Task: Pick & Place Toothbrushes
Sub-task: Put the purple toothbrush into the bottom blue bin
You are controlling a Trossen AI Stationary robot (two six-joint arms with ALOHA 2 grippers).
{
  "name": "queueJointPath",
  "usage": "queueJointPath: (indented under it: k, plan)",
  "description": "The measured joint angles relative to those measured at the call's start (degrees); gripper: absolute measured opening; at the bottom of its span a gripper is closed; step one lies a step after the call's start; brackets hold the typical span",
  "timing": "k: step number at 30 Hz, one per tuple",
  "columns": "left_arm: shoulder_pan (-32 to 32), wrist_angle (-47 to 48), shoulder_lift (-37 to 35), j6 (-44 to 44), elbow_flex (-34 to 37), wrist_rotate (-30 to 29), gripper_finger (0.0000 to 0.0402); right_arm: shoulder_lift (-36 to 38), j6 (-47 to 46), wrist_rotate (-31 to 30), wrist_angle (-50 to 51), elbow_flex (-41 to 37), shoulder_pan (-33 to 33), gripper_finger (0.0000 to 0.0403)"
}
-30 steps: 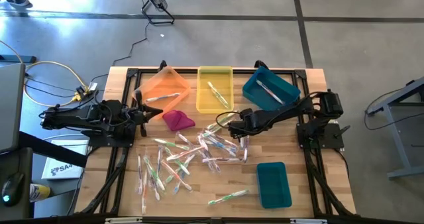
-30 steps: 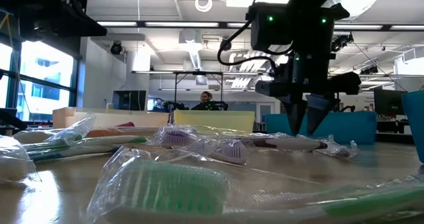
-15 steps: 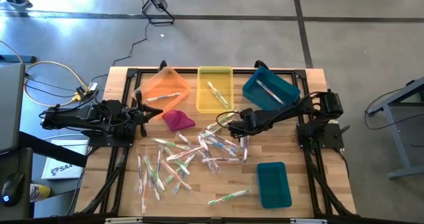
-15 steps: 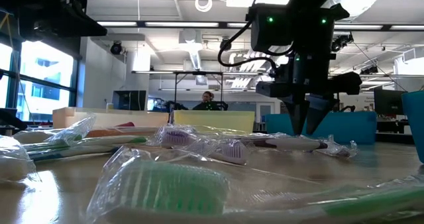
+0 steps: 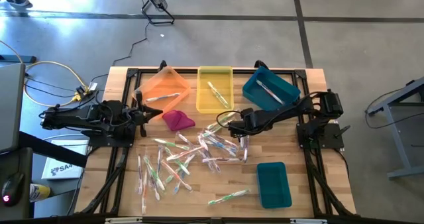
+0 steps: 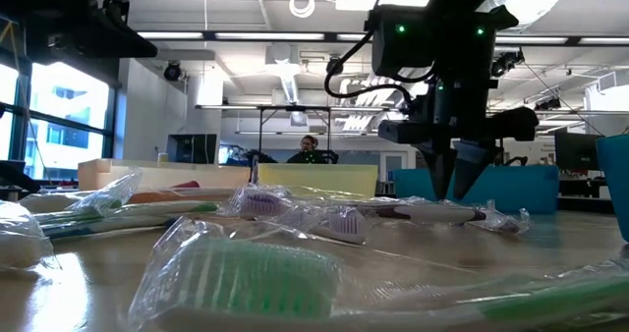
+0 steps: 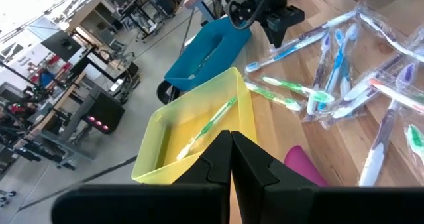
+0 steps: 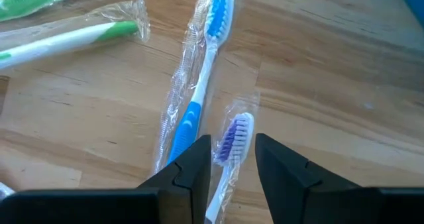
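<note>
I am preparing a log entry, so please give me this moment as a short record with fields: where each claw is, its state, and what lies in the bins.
right claw: low over the toothbrush pile, fingers either side of a purple-bristled wrapped toothbrush, grip not yet sure
left claw: shut, empty, waiting near the magenta cloth
yellow bin: one green toothbrush inside
orange bin: one toothbrush
tilted teal bin: one toothbrush
flat teal bin: nothing visible inside
</note>
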State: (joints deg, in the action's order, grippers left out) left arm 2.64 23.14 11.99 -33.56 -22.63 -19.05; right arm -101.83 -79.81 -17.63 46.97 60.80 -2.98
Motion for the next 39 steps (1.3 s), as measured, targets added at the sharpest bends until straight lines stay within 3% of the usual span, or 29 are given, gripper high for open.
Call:
queueJointPath:
  k: [19, 29, 39]
  plan:
    - [0.00, 1.07, -0.02, 0.88, 0.00, -0.15, 0.0003, -2.65, -0.90, -0.28, -1.09, 0.00, -0.02, 0.0104]
    - [0.00, 1.07, -0.02, 0.90, 0.00, -0.11, 0.0003, -2.53, -1.08, -0.63, -1.03, 0.02, -0.02, 0.0015]
    - [0.02, 1.07, -0.02, 0.92, 0.00, 0.20, 0.0003, -2.52, -1.02, -0.60, -0.61, 0.04, -0.02, 0.0007]
